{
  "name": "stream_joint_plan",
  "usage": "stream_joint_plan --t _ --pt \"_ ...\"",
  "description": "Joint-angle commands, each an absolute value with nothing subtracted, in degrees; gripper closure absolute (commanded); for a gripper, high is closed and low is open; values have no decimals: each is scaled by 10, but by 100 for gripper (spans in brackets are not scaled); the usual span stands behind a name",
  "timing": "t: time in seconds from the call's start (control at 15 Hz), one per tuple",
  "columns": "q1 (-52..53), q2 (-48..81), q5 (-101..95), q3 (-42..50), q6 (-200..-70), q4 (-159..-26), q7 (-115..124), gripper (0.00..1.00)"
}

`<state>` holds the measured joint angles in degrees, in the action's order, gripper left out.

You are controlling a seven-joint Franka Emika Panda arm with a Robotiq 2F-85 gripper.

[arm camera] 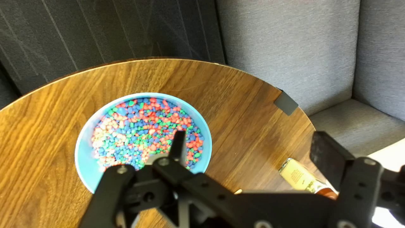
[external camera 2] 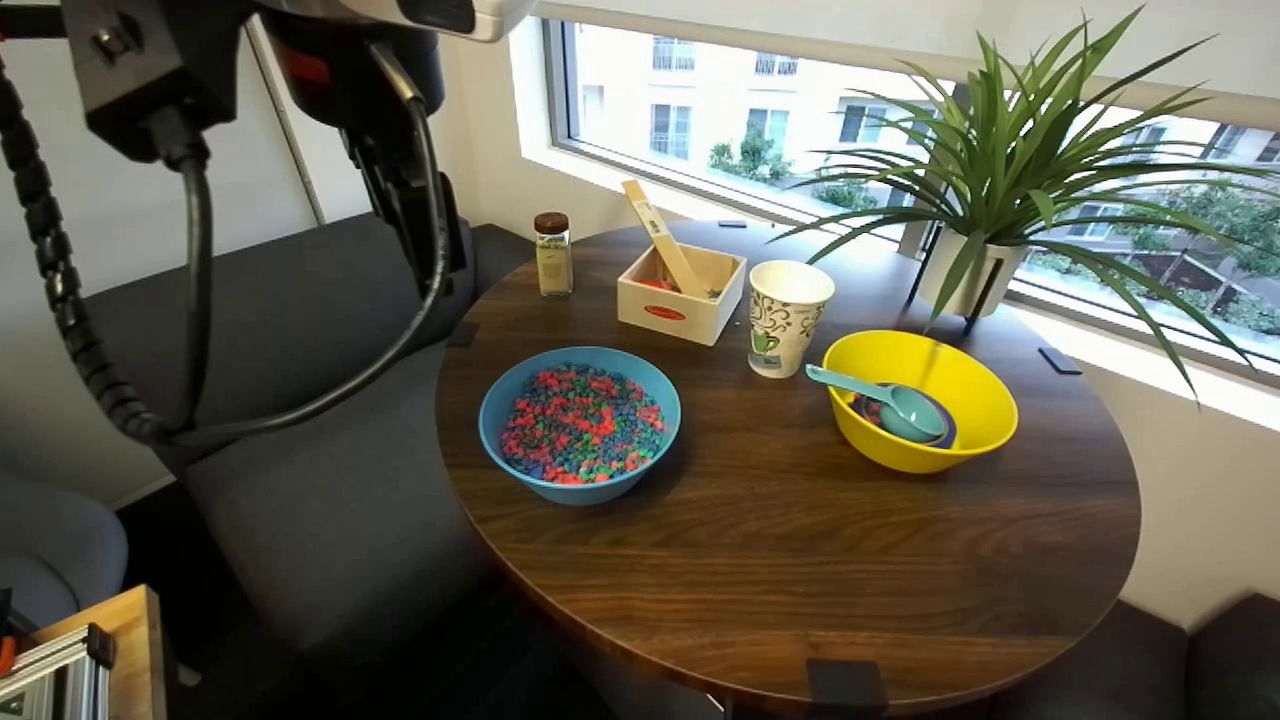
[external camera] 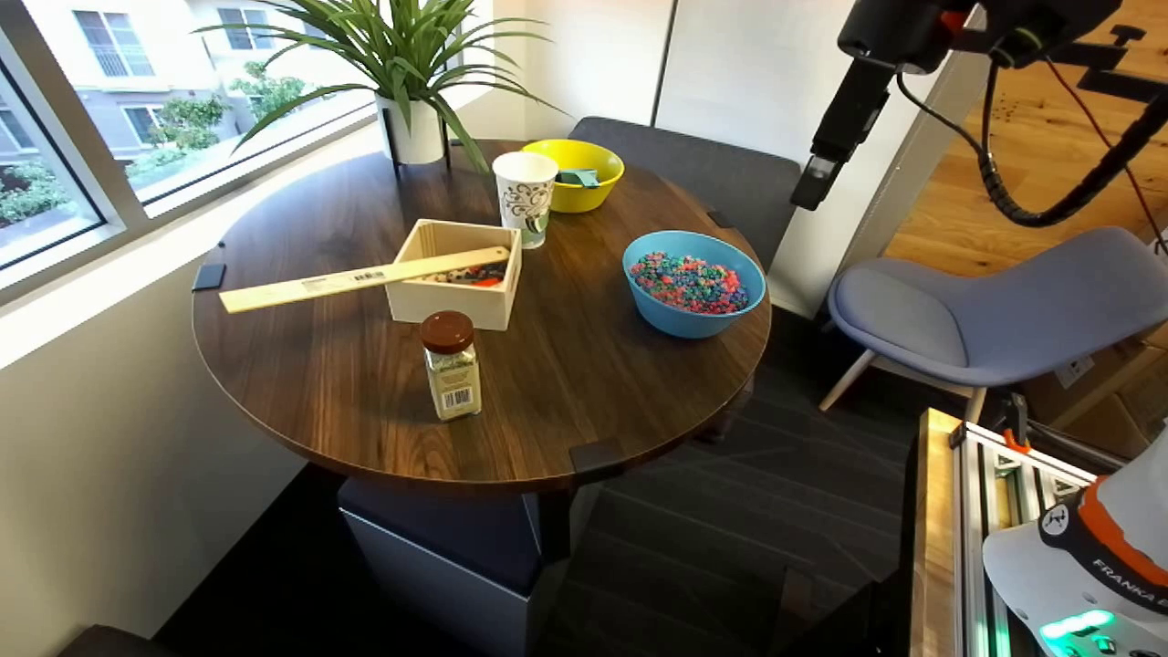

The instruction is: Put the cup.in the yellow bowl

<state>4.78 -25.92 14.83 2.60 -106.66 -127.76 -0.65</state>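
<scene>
Upright cup [external camera 2: 785, 325] beside yellow bowl [external camera 2: 975, 395], seemingly apart, end effector [arm camera: 251, 148], jaws spread

Patterned white cup [external camera 2: 783, 322], upright, just beside the round yellow bowl [external camera 2: 972, 398]

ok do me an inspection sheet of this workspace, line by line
Surface: round brown wooden table, dark plates at its edge
Job's things: cup upright beside the yellow bowl, not inside it; blue-green spoon in that bowl
Clutter: blue bowl of coloured bits, wooden box with a wooden stick jutting past it, upright brown-lidded jar
Tool: open, in the air, nothing seen in its grip
Cables: dark cables hang in loops beside the tool
Surroundings: potted plant, window, blue-grey chair
</scene>
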Motion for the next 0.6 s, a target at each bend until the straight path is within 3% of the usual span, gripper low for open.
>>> stream_joint_plan --t 0.0,0.53 --pt "37 -259 152 18 -1064 -1276 -10 0" --pt "15 -224 143 29 -989 -1240 -9 0"
